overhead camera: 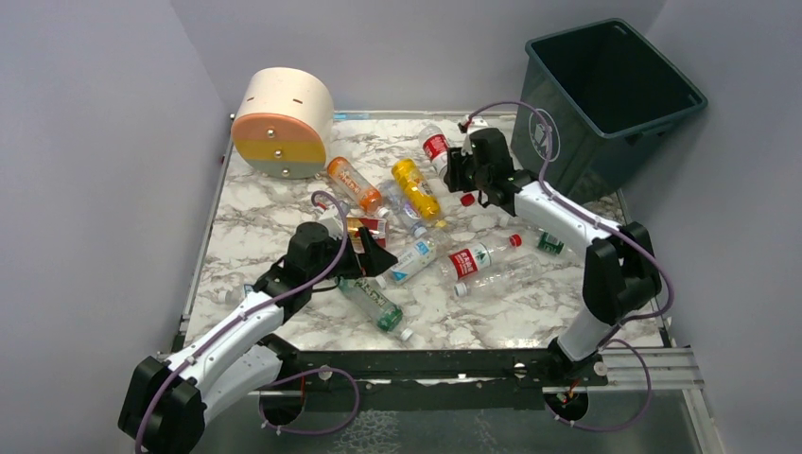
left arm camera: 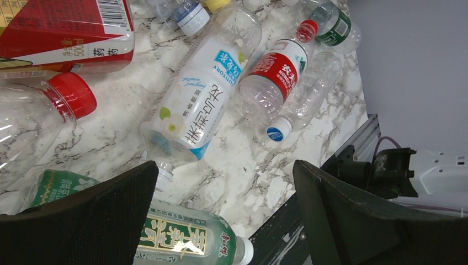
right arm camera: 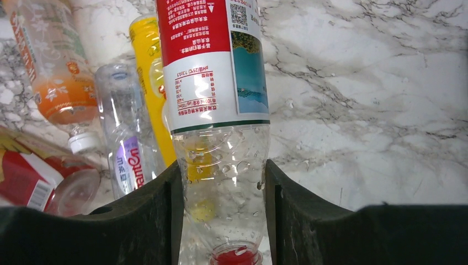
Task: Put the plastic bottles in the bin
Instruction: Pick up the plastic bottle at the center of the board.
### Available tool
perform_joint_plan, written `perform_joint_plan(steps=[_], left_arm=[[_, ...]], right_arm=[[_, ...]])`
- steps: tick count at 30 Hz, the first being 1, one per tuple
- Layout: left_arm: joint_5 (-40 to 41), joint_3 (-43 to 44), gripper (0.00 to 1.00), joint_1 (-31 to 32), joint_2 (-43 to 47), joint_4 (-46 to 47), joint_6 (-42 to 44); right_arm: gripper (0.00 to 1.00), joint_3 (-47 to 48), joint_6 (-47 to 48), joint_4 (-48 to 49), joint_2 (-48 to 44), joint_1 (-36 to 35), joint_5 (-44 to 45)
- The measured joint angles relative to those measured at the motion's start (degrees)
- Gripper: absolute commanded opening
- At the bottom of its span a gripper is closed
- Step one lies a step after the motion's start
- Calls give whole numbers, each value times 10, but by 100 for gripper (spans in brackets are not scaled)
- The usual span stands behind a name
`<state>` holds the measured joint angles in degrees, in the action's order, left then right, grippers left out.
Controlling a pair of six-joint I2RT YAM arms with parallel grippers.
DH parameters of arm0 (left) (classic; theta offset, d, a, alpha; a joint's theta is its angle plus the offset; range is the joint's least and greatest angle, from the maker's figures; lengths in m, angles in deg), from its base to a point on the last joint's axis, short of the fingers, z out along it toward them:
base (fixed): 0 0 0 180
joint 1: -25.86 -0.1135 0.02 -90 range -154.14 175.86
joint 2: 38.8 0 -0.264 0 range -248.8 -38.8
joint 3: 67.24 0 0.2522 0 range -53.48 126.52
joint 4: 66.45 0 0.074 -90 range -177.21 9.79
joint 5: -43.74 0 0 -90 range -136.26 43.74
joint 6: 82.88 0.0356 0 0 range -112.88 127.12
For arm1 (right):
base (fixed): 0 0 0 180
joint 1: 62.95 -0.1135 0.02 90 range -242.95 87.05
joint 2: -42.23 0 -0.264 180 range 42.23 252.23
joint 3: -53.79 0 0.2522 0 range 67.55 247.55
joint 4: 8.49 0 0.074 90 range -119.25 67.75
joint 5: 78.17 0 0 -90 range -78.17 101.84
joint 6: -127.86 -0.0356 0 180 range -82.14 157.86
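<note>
Pinching a clear bottle (right arm camera: 212,83) by its tapering shoulder, just above the red cap, the right jaws grip where the thin plastic narrows and is probably stiffest, so the soft body is less likely to crumple or slip. Its red-and-white printed label stretches away ahead of the jaws; whether the bottle has left the marble-patterned desk (right arm camera: 375,83) I cannot tell. Left of these jaws lie a yellow bottle (right arm camera: 146,55), a purple-labelled bottle (right arm camera: 128,154) and an orange-tinted bottle (right arm camera: 60,94), all on their sides. The dark green bin (overhead camera: 567,156), smooth-walled and tapered, stands just to the right of the same jaws, so the carry should be short. The left jaws are spread wide with nothing between them, hovering over a white-and-blue labelled bottle (left arm camera: 201,88), with a green-labelled bottle (left arm camera: 182,237) right beneath them; that stance suggests lining up the next pick. Round, glossy and light, these bottles may roll at a touch
</note>
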<state>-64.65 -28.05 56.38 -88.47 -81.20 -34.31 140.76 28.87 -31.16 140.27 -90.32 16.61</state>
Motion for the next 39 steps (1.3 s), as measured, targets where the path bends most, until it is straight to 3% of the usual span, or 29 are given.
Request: perform_joint_plan(steps=[11,39], left_arm=[[-1,0,99,0,-53,36,-4],[-2,2,99,0,-55,46,-14]], right_arm=[[47,-98,-17,-16,-125,-2,-22],[47,-139,-37,-40,-161,-4,-79]])
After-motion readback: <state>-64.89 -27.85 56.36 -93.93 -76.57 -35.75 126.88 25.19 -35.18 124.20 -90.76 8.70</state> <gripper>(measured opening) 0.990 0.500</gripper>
